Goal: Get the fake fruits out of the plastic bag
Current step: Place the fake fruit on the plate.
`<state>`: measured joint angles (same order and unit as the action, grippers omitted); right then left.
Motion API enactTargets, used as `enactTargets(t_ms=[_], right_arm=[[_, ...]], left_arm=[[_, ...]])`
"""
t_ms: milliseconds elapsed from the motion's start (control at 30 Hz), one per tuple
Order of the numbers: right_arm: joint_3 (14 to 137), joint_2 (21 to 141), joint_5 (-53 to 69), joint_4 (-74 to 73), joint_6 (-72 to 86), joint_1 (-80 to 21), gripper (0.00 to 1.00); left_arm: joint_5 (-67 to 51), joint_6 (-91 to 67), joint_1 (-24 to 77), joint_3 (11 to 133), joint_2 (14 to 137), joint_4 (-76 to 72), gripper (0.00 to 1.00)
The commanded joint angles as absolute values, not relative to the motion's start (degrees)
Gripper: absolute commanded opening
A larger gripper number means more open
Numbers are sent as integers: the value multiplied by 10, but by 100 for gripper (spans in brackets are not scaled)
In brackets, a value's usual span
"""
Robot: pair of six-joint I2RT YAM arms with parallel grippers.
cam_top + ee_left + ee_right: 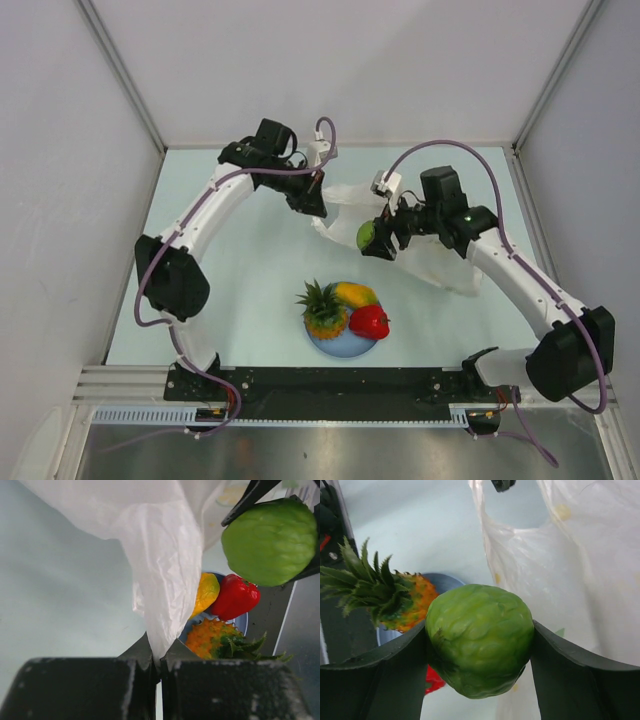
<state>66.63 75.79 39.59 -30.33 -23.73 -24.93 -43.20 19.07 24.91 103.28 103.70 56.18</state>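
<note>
Green and bumpy, the ball (480,640) sits tight between the two dark fingers (390,670) of the right tool (378,240). That tool is closed on the ball and holds it up above the pale surface (240,270). The ball is outside the bag, just beside it, on the side nearer the plate.

The white bag (165,565) is thin, and you can almost see through it. The left tool (312,203) is closed on a fold of the plastic and pinches it tight. From that pinch the bag stretches across toward the right arm (520,275). The rest of it lies crumpled on the surface, partly under that arm. I cannot tell if anything is inside the bag.

A round light-blue plate (340,351) lies near the front of the surface, between the two arms. Three toy fruits are on it. The orange pineapple (322,308) with its green spiky leaves is on the left side. The yellow-orange wedge (355,294) is at the back. The shiny red piece (369,321) is on the right. The three are packed close and touch each other. The plate is well apart from the bag.
</note>
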Motion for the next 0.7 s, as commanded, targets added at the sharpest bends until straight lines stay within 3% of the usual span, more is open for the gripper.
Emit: enactTargets(t_ms=[0,100,233,433,667], right_arm=[[663,739,446,-210,-105,-231,51],[683,718,436,-202,-81,-258,51],[699,677,358,-291,-194,-348,50],[631,631,210,-388,-283,-538,47],[573,618,167,-392,-338,-599,44]], left_arm=[[-453,171,256,1074,1042,539,0],[-454,157,258,1074,1040,532,0],[-430,154,257,1076,1049,532,0],[-426,145,257,1081,1055,525,0],[-416,154,257,1068,1025,525,0]])
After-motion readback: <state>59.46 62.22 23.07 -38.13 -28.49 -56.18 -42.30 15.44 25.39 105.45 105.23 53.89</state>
